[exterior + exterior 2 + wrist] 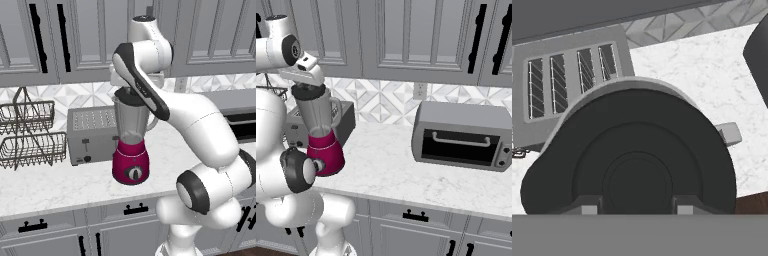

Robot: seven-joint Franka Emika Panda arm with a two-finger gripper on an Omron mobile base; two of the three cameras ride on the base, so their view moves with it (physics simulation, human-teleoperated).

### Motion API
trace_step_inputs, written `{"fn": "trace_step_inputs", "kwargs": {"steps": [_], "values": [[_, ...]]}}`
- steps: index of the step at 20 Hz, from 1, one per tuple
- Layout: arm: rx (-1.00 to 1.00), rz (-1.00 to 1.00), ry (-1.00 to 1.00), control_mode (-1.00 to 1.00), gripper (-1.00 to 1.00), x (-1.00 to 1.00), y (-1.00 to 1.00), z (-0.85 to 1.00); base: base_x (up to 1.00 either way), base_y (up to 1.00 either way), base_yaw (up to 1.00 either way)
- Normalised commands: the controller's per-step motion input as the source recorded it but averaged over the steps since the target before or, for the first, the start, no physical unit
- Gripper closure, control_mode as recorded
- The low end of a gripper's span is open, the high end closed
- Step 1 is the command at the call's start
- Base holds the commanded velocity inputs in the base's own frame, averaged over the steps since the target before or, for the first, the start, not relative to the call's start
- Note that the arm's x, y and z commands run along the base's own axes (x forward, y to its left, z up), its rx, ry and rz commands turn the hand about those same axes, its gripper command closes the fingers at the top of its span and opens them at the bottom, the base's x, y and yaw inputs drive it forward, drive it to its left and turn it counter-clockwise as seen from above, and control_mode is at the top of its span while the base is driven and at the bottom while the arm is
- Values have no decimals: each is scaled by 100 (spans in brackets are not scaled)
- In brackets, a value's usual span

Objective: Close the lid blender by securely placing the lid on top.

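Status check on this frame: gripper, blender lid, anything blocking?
Gripper directly above the blender, fingers straddling the dark lid's centre knob. Lid sits at the jar mouth; seating unconfirmed. Toaster behind, nothing blocking.

grey panelled wall cabinets (pixel 406 35) across the top, patterned tile backsplash (pixel 381 102) mid frame, white marble counter (pixel 401 170) (outlet (pixel 419 91) above it), grey drawers (pixel 45 227) along the bottom

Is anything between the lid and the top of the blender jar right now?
Nothing visible. The pincer grips the dark lid by its centre knob, and the lid sits at the mouth of the blender jar, toaster behind.
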Motion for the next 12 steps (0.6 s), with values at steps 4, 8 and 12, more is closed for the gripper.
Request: {"fn": "trace_step_inputs", "kwargs": {"steps": [4,8,12], "values": [[0,0,0,-100,100,32,6,0,0,0,0],[-4,0,0,-100,100,36,0,0,0,0,0],[-5,1,0,-100,100,18,0,-2,0,0,0]]}}
